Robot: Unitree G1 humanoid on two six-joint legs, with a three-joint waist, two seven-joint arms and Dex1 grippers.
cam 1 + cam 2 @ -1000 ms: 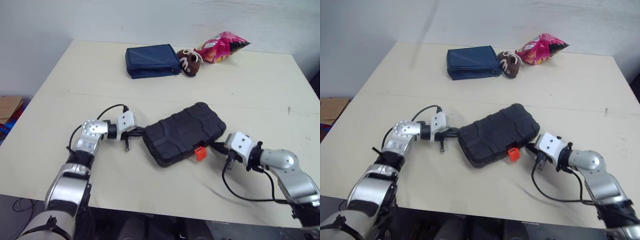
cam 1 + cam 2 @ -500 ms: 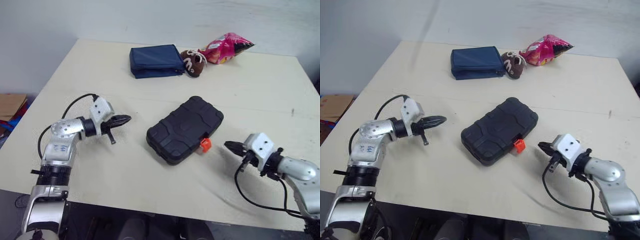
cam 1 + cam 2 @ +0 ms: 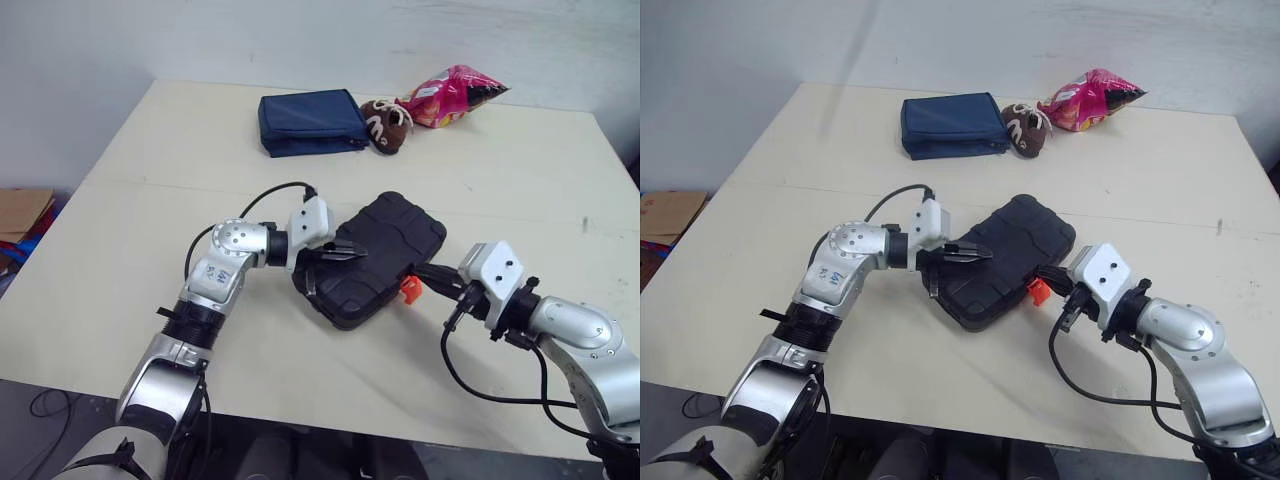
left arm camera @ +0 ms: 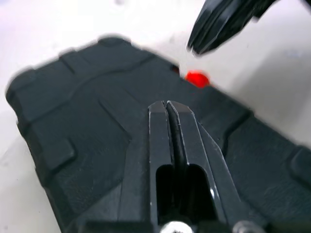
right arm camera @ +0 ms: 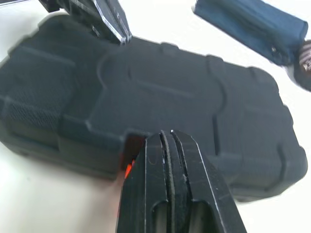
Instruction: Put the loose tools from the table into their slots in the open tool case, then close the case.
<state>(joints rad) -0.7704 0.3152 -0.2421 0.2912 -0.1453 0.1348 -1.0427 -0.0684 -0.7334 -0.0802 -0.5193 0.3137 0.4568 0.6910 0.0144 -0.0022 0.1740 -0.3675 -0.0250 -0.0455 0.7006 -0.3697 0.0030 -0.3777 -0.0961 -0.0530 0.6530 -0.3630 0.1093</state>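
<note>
A pale cream bench (image 3: 520,180) is spreading under even light, a faint seam running across it from left edge to right edge. A plain white wall (image 3: 300,40) is rising behind its far edge. A cardboard box (image 3: 20,210) is sitting on the floor (image 3: 15,400) beyond the left edge.

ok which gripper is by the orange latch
The right gripper: its shut tip points at the orange latch on the near edge of the black tool case. The left gripper is over the case's top instead.
</note>
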